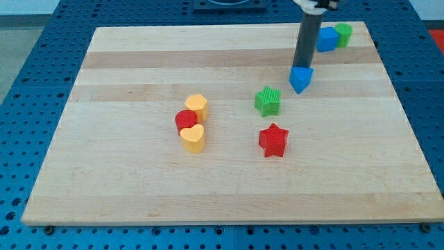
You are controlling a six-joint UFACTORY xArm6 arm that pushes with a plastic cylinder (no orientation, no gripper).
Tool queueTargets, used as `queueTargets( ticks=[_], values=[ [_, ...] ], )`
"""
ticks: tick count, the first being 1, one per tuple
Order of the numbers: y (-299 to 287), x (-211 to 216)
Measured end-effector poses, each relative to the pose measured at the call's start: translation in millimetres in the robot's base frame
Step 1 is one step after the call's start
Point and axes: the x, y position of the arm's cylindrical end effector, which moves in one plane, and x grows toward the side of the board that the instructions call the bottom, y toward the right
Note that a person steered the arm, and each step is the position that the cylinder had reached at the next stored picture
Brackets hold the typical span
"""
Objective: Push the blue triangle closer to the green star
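The blue triangle (300,79) lies on the wooden board (139,180), up and to the right of the green star (268,101), with a small gap between them. My tip (301,67) rests right at the triangle's top edge, on the side away from the star, touching or almost touching it. The dark rod rises from there toward the view's top.
A red star (273,140) lies below the green star. A yellow hexagon (197,105), a red round block (186,121) and a yellow heart (193,138) cluster at centre left. A blue cube (327,39) and a green block (343,34) sit at the top right.
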Motion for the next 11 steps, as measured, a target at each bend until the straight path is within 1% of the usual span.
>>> queueTargets(
  ticks=[1, 2, 4, 6, 7, 8, 10, 11],
  values=[
    [0, 13],
    [0, 13],
    [24, 13],
    [29, 12],
    [43, 12],
    [42, 16],
    [10, 47],
    [-6, 55]
  ],
)
